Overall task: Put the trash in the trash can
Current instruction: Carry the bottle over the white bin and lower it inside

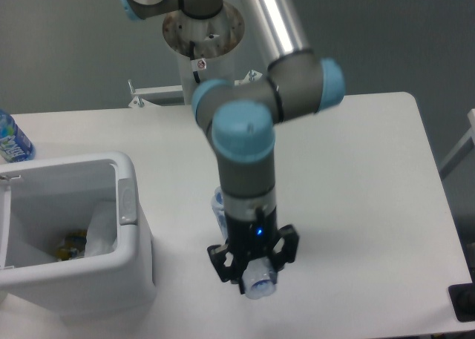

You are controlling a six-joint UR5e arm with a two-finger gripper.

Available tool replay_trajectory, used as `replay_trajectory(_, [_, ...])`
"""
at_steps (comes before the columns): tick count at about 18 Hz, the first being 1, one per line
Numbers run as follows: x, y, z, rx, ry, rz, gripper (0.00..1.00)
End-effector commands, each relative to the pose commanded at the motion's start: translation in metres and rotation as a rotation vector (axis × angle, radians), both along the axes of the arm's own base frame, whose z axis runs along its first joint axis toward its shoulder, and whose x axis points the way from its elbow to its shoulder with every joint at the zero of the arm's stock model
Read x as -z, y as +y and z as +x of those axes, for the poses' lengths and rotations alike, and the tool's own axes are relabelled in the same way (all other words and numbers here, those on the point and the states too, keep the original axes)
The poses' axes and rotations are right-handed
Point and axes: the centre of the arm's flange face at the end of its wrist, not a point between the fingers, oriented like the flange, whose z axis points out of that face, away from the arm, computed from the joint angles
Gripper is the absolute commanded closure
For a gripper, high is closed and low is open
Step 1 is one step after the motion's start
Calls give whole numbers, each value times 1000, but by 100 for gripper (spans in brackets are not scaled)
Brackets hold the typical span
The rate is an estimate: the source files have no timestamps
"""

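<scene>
Now, step in hand: we are judging this as the carry of the slim bottle (260, 282) toward the trash can (126, 239), with the bottle apparently clear of the table (371, 176), though one view is not settling that.
Doing it well: we are wanting the arm to go high enough for the bottle's lower end to pass over the thick rim, then travel toward the can's open mouth before any release.
Doing it well, grip: we are advising an unhurried move, since a smooth clear bottle held near one end may swing or slip between the fingers.
Doing it well, release: we are aiming for the middle of the opening, not the near wall with its side latch (128, 202), so the bottle is not bouncing off the rim.
Jaws: we are seeing the gripper (252, 263) pointing down with its black fingers closed around the bottle; the gap looks narrow, only as wide as the bottle.
Bottle against jaws: we are seeing it run between the fingers, one rounded clear end sticking out just below them and the other end showing beside the wrist above; which end carries the cap we cannot tell.
Wrapper: we are making out whitish crinkled plastic (102, 234) already lying inside the can, near its right wall.
Can against gripper: it is sitting well apart from the gripper.
</scene>
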Motion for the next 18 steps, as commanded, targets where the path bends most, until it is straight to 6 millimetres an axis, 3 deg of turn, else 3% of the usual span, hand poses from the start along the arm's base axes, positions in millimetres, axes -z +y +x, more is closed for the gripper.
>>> replay_trajectory(2, [-41, -17, 2, -25, -16, 108, 41])
replay_trajectory(5, [-70, -30, 12, -29, -68, 206, 41])
replay_trajectory(8, [-76, -24, 28, 3, -88, 228, 41])
replay_trajectory(12, [-77, 0, 67, 78, -104, 234, 41])
replay_trajectory(18, [-68, 20, 93, 115, -131, 225, 41])
